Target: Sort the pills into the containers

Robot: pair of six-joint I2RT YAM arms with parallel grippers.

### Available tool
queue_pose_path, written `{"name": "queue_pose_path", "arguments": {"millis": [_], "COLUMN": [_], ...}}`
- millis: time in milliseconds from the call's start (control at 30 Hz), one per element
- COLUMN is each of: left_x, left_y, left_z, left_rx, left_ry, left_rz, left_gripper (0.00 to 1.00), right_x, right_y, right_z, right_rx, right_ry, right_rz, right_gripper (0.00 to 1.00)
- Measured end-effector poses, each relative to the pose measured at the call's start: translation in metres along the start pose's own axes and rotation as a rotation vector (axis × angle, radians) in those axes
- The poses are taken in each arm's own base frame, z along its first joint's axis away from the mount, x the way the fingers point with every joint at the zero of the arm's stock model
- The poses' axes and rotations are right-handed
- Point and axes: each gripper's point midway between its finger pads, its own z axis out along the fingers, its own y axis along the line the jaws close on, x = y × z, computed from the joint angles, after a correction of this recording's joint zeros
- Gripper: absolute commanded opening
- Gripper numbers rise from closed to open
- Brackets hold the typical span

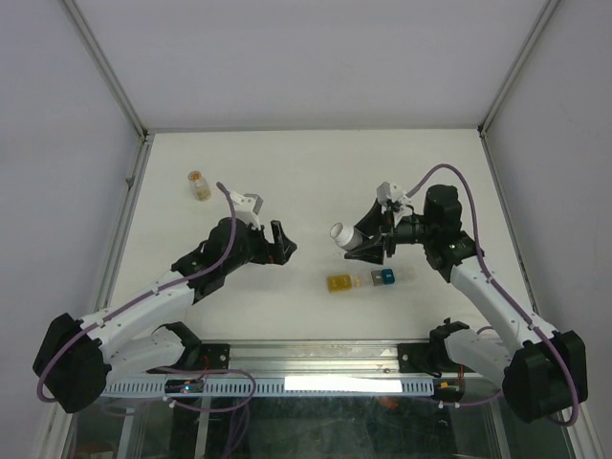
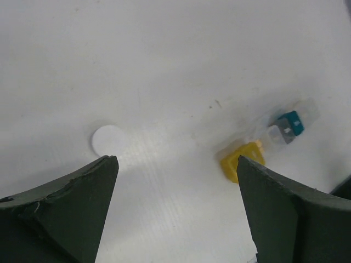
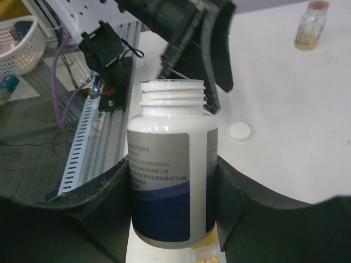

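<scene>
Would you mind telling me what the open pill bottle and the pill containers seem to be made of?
The pill bottle looks like opaque white plastic, semi-gloss, with moulded neck threads and a paper-like printed label. The containers look like thin moulded plastic: one yellow, one teal, the rest clear and see-through.

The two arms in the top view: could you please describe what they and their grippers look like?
Both the left arm and the right arm have white links joined by black housings, with a purple cable looping along each. The left gripper and right gripper are black; close up, their fingers are broad, dark wedges with scuffed edges.
</scene>
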Motion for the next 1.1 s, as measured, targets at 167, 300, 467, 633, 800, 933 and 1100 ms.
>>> {"name": "queue_pose_path", "arguments": {"millis": [167,300,467,633,800,933,1100], "left_x": [0.023,0.035,0.047,0.063,0.075,0.077,0.077], "left_y": [0.029,0.04,0.056,0.07,0.079,0.083,0.086], "left_z": [0.019,0.036,0.045,0.049,0.056,0.062,0.066], "left_rx": [-0.221,-0.354,-0.46,-0.519,-0.548,-0.557,-0.562], "left_ry": [0.159,0.257,0.333,0.405,0.462,0.481,0.492], "left_rz": [0.03,0.092,0.141,0.176,0.206,0.222,0.232], "left_gripper": [0.77,0.66,0.64,0.63,0.59,0.53,0.53], "right_x": [-0.023,-0.038,-0.04,-0.04,-0.04,-0.039,-0.037], "right_y": [0.016,0.023,0.025,0.026,0.026,0.025,0.022], "right_z": [-0.009,-0.018,-0.02,-0.02,-0.02,-0.02,-0.019], "right_rx": [-0.022,-0.011,-0.014,-0.017,-0.017,-0.017,-0.014], "right_ry": [-0.084,-0.116,-0.119,-0.119,-0.119,-0.117,-0.115], "right_rz": [-0.075,-0.132,-0.122,-0.112,-0.109,-0.103,-0.093], "right_gripper": [0.0,0.0,0.0,0.0,0.0,0.0,0.0]}}
